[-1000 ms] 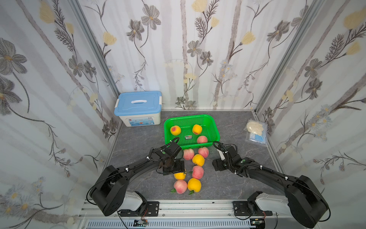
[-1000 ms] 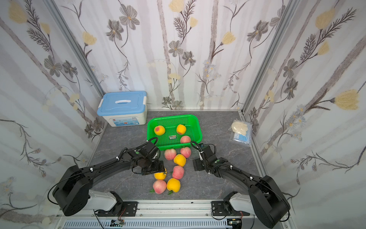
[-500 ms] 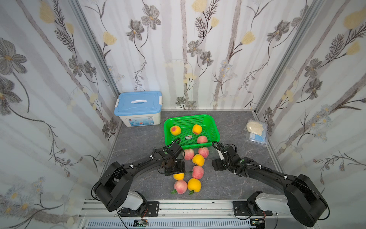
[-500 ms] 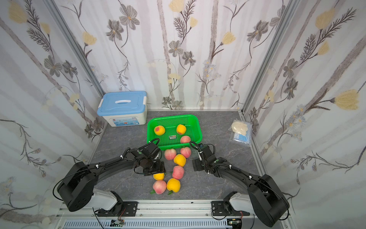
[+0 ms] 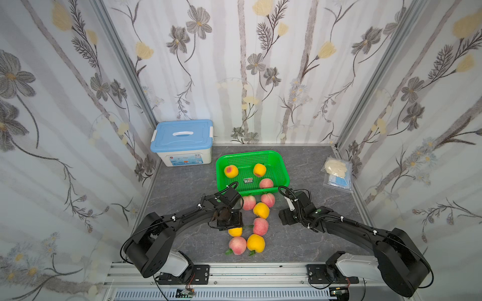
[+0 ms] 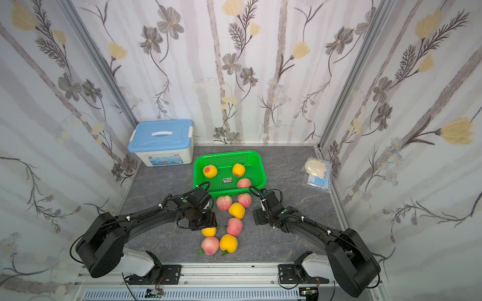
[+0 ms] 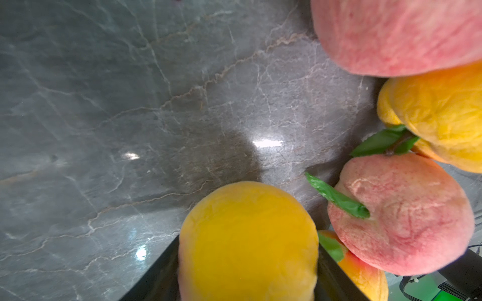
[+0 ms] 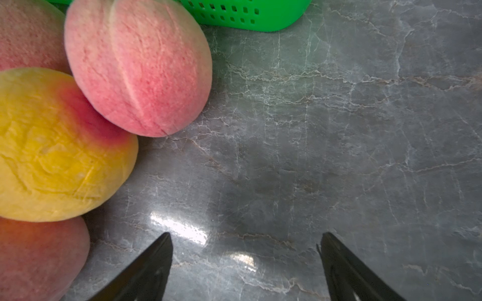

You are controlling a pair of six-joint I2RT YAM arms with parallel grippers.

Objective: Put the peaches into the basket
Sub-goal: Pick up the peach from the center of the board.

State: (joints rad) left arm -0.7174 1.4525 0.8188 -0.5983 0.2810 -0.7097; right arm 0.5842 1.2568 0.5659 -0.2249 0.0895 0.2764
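The green basket stands at the back middle of the table, with three peaches inside it. Several more peaches lie in a loose line in front of it. My left gripper is down among them, shut on a yellow peach that fills the space between its black fingers; only the peach's front edge shows in both top views. My right gripper hangs open over bare table just right of the line, beside a pink peach and a yellow one.
A white storage box with a blue lid sits at the back left. A clear plastic bag lies at the back right by the wall. Flowered walls close in three sides; the arm bases stand at the front rail.
My left gripper has closed on the yellow peach and shifted slightly towards the front. The right arm has stayed about where it was, still open.
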